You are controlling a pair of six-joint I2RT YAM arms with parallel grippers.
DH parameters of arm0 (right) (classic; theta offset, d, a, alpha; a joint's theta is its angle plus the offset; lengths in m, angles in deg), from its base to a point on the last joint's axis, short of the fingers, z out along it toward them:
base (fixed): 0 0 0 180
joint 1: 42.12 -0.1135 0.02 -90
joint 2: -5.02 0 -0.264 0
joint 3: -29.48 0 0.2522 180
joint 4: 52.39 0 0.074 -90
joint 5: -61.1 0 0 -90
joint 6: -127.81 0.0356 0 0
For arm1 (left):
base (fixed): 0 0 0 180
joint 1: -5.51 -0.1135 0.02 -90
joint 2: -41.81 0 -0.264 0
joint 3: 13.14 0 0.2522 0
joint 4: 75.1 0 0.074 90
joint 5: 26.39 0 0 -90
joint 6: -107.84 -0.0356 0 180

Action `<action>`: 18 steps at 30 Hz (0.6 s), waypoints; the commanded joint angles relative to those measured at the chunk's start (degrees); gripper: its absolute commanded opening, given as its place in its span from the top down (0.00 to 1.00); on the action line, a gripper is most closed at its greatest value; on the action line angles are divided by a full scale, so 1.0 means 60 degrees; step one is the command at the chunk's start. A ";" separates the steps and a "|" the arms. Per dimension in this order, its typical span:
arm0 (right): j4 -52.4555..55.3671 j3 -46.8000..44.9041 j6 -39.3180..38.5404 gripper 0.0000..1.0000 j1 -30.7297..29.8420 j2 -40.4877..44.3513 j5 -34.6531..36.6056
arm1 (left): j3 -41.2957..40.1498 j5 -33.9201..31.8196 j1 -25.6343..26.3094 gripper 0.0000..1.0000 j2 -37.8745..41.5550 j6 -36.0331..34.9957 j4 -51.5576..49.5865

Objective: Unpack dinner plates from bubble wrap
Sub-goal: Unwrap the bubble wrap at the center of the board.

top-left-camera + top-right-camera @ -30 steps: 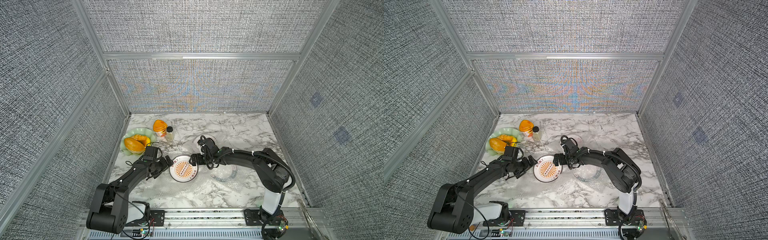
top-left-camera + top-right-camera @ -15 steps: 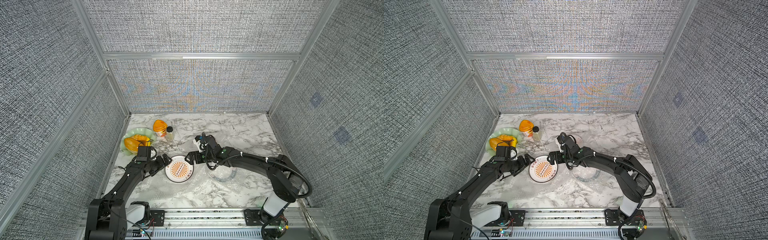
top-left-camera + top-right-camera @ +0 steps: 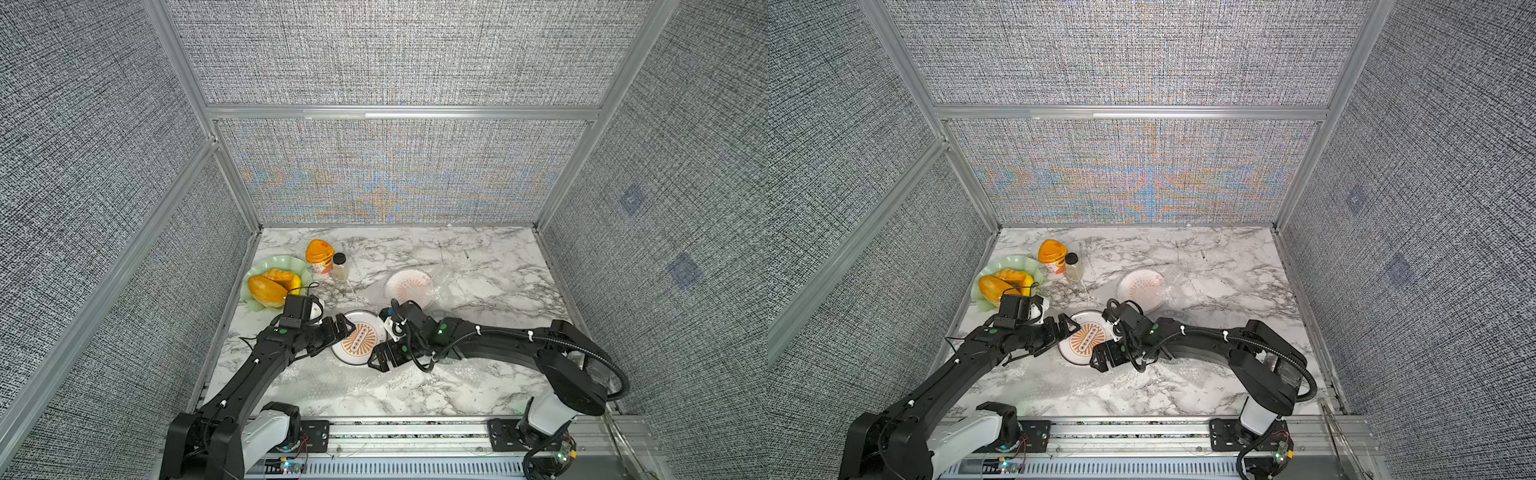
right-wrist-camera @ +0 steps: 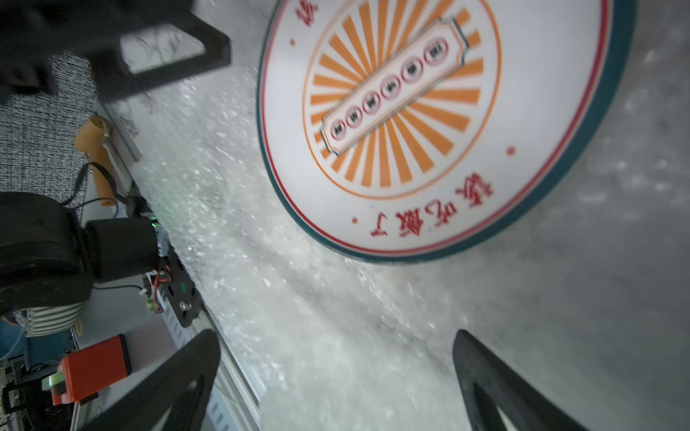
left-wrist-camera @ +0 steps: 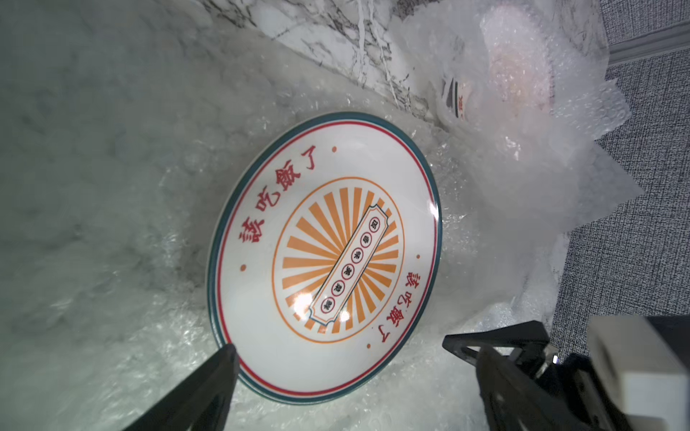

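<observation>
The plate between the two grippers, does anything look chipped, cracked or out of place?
Nothing stands out. The plate lies face up on spread bubble wrap, its visible rim unchipped. The left gripper and right gripper stand open at its sides.

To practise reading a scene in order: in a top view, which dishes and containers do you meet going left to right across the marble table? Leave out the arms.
Pale green dish of orange food → orange-lidded cup → unwrapped sunburst plate → plate still under bubble wrap.
</observation>
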 commanded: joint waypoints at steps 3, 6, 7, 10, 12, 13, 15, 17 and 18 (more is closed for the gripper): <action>-0.0821 -0.1331 0.1031 0.01 -0.0067 0.0254 -0.0090 | 0.0090 -0.0381 0.0010 0.01 -0.0049 0.0010 -0.0255; -0.1476 -0.1921 0.1469 0.01 -0.0208 0.0142 -0.0112 | 0.0053 -0.0666 0.0020 0.01 -0.0119 0.0121 -0.0282; -0.1570 -0.2032 0.1593 0.01 -0.0270 0.0110 -0.0076 | 0.0034 -0.0653 0.0017 0.01 -0.0130 0.0137 -0.0245; -0.1576 -0.2458 0.2009 0.01 -0.0408 0.0501 0.0373 | 0.0052 -0.0600 0.0017 0.01 -0.0123 0.0152 -0.0249; -0.1331 -0.2787 0.2183 0.01 -0.0401 0.1230 0.0873 | 0.0042 -0.0648 0.0010 0.01 -0.0107 0.0139 -0.0313; -0.1004 -0.2842 0.2167 0.01 -0.0408 0.1806 0.1300 | 0.0016 -0.0670 0.0010 0.01 -0.0075 0.0151 -0.0313; -0.0342 -0.2676 0.2000 0.01 -0.0380 0.2652 0.2045 | -0.0033 -0.0692 0.0010 0.01 -0.0051 0.0167 -0.0246; -0.0104 -0.2355 0.1699 0.01 -0.0318 0.3049 0.2366 | -0.0035 -0.0691 0.0028 0.01 -0.0079 0.0192 -0.0196; 0.0195 -0.2007 0.1515 0.01 -0.0236 0.3060 0.2340 | -0.0035 -0.0652 0.0035 0.01 -0.0111 0.0196 -0.0185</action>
